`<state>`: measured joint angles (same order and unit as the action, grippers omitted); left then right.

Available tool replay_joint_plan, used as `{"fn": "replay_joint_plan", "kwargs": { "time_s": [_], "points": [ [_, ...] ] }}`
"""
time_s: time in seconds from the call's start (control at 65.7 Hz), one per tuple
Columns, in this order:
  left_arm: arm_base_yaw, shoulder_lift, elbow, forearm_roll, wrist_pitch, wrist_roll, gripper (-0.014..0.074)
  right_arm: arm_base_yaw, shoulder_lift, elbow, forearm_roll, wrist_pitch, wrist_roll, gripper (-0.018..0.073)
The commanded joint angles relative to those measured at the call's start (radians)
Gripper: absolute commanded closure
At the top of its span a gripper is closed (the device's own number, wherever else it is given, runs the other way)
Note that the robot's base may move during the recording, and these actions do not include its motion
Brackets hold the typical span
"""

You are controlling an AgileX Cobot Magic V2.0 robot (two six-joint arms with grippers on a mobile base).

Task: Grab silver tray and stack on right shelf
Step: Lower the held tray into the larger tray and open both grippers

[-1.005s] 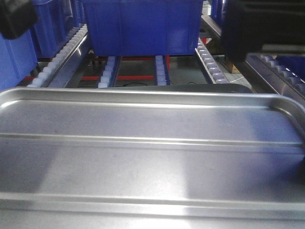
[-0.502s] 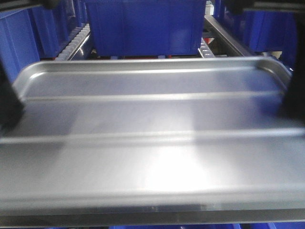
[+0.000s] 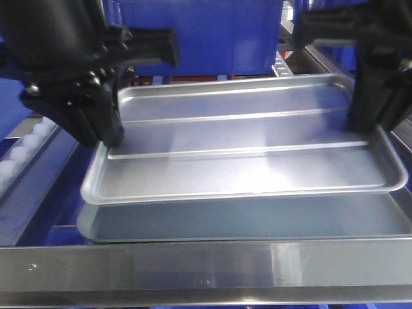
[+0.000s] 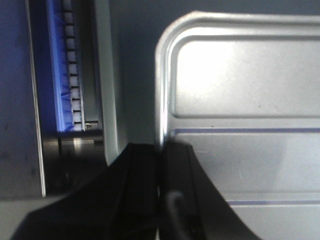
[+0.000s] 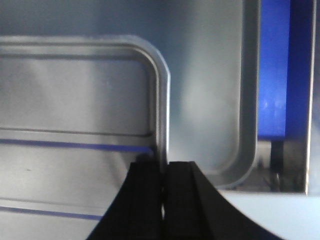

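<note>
**Both tools clamped on the silver tray, above the rack**

- Left tool [image 4: 160, 152]: jaws closed on the tray's short left rim, one finger outside the rim and one inside on the base. From the front the left tool [image 3: 109, 136] grips about midway along the left rim.
- Right tool [image 5: 162, 167]: jaws pinched on the opposite short rim, which stands up between the two fingers. From the front it sits at the right edge [image 3: 372, 125].
- Silver tray [image 3: 257, 151]: spans from one tool to the other, roughly level, with two long ridges across its base.
- Directly under both tools lies a larger, duller grey tray [image 3: 244, 219]. Its close edge shows below the silver tray's rim with a gap between them. Outboard of the right tool, its rounded corner [image 5: 235, 165] shows.
- Right shelf [image 3: 290, 261]: its flat front bar [image 3: 161, 264] runs nearer the camera than both tools, with a screw [image 3: 31, 266] at its left end.
- White rollers [image 3: 19, 151] lie outboard of the left tool.
- A blue bin [image 3: 212, 32] stands beyond both tools.
</note>
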<state>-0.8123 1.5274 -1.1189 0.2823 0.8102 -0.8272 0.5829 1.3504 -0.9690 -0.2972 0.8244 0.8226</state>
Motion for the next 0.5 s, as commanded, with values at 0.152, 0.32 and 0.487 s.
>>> {"fn": "replay_joint_plan", "kwargs": {
  "time_s": [0.152, 0.32, 0.487],
  "points": [
    [0.058, 0.081, -0.072, 0.023, -0.148, 0.022, 0.0694, -0.078, 0.109, -0.040, -0.067, -0.179, -0.016, 0.0499],
    [0.081, 0.122, -0.072, 0.023, -0.222, 0.022, 0.0694, -0.113, 0.153, -0.040, -0.066, -0.231, -0.016, 0.0499],
    [0.082, 0.128, -0.072, 0.023, -0.213, 0.022, 0.0694, -0.113, 0.156, -0.040, -0.066, -0.273, -0.016, 0.0499]
  ]
}}
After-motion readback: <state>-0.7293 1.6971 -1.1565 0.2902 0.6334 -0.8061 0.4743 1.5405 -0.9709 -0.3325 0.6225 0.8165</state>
